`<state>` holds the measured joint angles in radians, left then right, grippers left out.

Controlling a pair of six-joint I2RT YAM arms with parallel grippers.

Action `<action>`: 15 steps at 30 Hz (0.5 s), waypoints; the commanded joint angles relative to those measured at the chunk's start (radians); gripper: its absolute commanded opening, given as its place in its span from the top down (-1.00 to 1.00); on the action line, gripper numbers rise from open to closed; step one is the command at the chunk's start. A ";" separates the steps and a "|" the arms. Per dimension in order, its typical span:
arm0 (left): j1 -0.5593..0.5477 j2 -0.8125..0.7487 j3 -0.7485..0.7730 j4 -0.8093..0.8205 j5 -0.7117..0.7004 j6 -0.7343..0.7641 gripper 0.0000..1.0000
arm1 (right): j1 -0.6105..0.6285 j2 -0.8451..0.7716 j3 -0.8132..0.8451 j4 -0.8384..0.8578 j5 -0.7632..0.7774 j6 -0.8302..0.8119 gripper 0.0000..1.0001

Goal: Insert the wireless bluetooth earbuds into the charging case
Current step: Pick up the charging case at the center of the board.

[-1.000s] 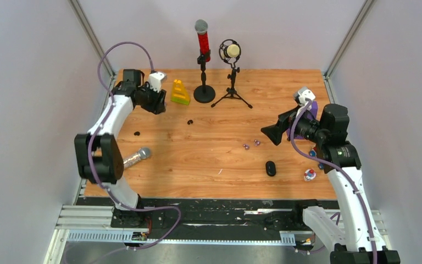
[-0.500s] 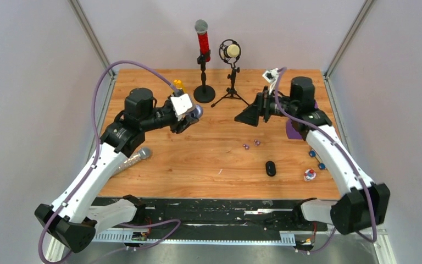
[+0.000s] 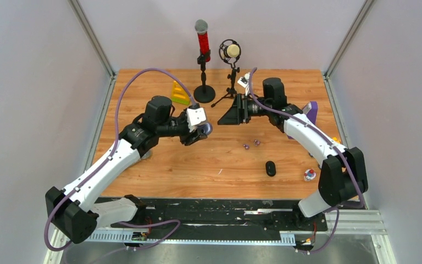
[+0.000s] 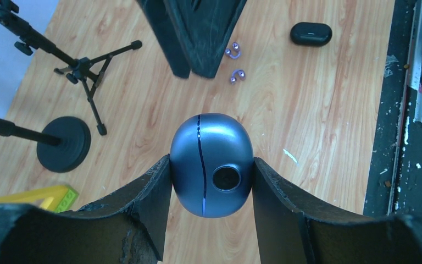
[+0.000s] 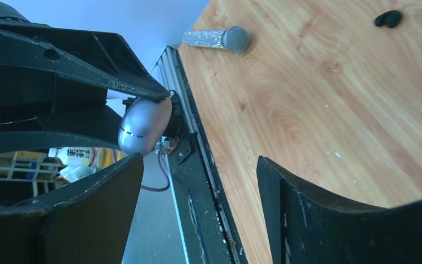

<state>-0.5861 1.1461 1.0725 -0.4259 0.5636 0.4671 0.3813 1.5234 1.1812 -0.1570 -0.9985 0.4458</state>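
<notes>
My left gripper (image 3: 203,131) is shut on a shiny blue-purple egg-shaped charging case (image 4: 211,165) and holds it above the table's middle; its lid seam is closed. The case also shows in the right wrist view (image 5: 143,126). My right gripper (image 3: 222,117) is open and empty and points left towards the case, a little apart from it (image 5: 199,162). Two shiny purple earbuds (image 3: 251,144) lie on the wood to the right, also in the left wrist view (image 4: 234,63). A black earbud (image 5: 388,18) lies farther left. A closed black case (image 3: 271,168) lies near the front.
A red microphone on a round-base stand (image 3: 202,38) and a condenser microphone on a tripod (image 3: 231,52) stand at the back centre. A yellow-green toy (image 3: 179,92) sits back left. A glittery silver microphone (image 5: 215,39) lies left. A purple object (image 3: 311,111) and a small red-white thing (image 3: 309,175) lie right.
Both arms swung in towards the table's centre. My left gripper came from the back left with the blue case. My right gripper moved from the right side to the back centre.
</notes>
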 commanded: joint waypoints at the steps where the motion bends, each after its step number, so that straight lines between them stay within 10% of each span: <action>1: -0.015 -0.002 0.002 0.056 0.049 -0.013 0.06 | 0.054 0.033 0.015 0.108 -0.038 0.076 -0.52; 15: -0.030 0.027 -0.021 0.079 0.029 -0.012 0.07 | 0.090 -0.010 -0.038 0.195 -0.059 0.131 -0.37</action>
<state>-0.6090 1.1713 1.0508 -0.4065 0.5770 0.4618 0.4587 1.5738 1.1717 -0.0578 -1.0378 0.5541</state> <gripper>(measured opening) 0.582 0.696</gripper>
